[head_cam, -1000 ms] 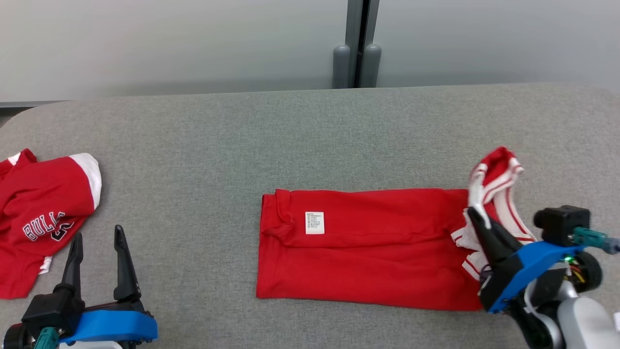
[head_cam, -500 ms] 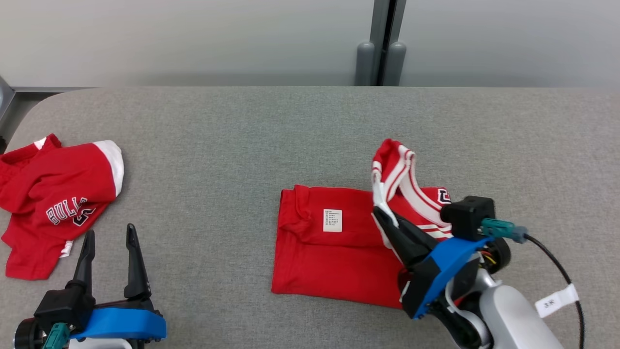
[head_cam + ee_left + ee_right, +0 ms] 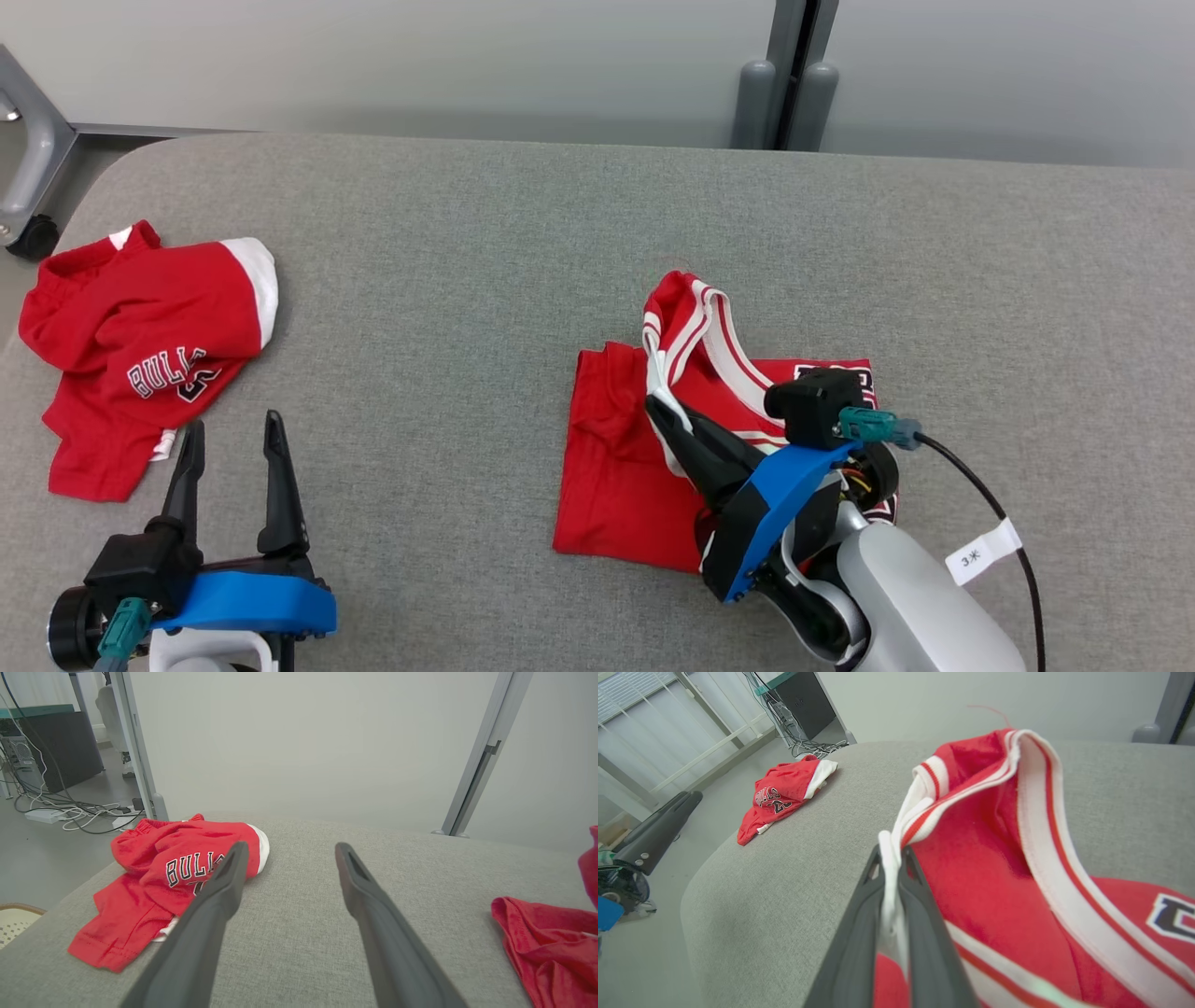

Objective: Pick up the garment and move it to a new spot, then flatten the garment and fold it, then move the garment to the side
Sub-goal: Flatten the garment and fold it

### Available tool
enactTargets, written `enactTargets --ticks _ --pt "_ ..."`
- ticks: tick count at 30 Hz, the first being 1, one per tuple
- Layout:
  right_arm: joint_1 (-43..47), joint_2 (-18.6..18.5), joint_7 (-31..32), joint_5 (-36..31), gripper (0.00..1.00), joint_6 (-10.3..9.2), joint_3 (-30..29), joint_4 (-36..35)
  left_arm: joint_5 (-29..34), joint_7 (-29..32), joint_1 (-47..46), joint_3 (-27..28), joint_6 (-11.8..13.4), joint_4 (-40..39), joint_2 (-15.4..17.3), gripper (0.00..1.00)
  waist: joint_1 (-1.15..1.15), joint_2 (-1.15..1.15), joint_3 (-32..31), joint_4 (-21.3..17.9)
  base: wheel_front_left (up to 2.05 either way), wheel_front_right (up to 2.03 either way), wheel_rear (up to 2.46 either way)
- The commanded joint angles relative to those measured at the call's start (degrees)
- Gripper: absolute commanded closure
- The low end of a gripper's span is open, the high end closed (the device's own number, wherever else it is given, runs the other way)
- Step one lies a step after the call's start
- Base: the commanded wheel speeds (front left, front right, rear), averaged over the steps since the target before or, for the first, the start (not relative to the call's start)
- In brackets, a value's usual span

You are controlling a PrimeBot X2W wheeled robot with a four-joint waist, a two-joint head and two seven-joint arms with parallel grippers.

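Note:
A red garment point(image 3: 621, 485) with white trim lies partly folded at the middle of the grey table point(image 3: 523, 243). My right gripper point(image 3: 658, 406) is shut on its white-striped edge point(image 3: 889, 858) and holds that end lifted and drawn over the lower layer; the raised trim point(image 3: 686, 313) stands up in a loop. The same garment point(image 3: 551, 938) shows at the right edge of the left wrist view. My left gripper point(image 3: 231, 439) stands open near the table's front left with nothing between its fingers point(image 3: 224, 891).
A second red garment point(image 3: 140, 355) with white lettering lies crumpled at the table's left edge, also seen as a red heap point(image 3: 177, 868) point(image 3: 782, 793). A wheeled grey frame point(image 3: 28, 177) stands beyond the left corner. A wall panel with a grey post point(image 3: 784, 93) runs behind.
My right gripper has carried the striped end leftward over the garment, shortening its visible length. The head camera has swung left, shifting the whole picture. The left gripper has stayed put.

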Motion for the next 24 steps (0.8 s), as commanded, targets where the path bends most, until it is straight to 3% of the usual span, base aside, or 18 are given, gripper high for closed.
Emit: enactTargets --ticks 1,3,4,5,6,14,24 --pt "-1.06 0.08 -0.75 1.19 1.00 0.03 0.88 0.59 -0.09 -0.27 -0.62 0.07 -0.13 0.11 -0.09 0.00 0.00 0.00 0.15 0.21 0.00 0.00 0.00" --pt "-1.54 0.08 -1.36 2.53 1.00 0.03 2.56 2.12 -0.16 -0.27 -0.82 -0.07 -0.13 0.22 -0.09 0.00 0.00 0.00 0.28 0.39 0.00 0.00 0.00" --pt "-1.87 0.03 -1.86 2.97 0.71 0.03 3.24 2.92 -0.20 -0.27 -0.90 -0.10 -0.13 0.34 -0.10 0.00 0.00 0.00 0.34 0.43 0.00 0.00 0.00" --pt "-2.32 0.03 -2.30 3.45 0.28 0.03 3.84 3.66 -0.26 -0.27 -0.96 -0.14 -0.13 0.44 -0.11 0.00 0.00 0.00 0.38 0.44 0.00 0.00 0.00" --pt "-2.71 0.03 -2.77 3.82 0.00 0.03 4.31 4.31 -0.35 -0.27 -1.02 -0.15 -0.14 0.55 -0.11 0.00 0.00 0.00 0.40 0.39 0.00 0.00 0.00" --pt "-5.56 0.01 -9.50 1.44 0.00 0.02 2.80 6.39 -0.21 -0.27 -0.41 0.33 -0.14 0.81 -0.12 0.00 0.00 0.00 -0.67 -1.96 0.00 0.00 0.00" --pt "-1.37 -4.12 -16.85 -6.29 0.00 0.03 -10.67 0.80 0.55 -0.27 1.26 0.81 -0.14 -0.32 -0.10 0.00 0.00 0.00 -2.32 -5.66 0.00 0.00 0.00"
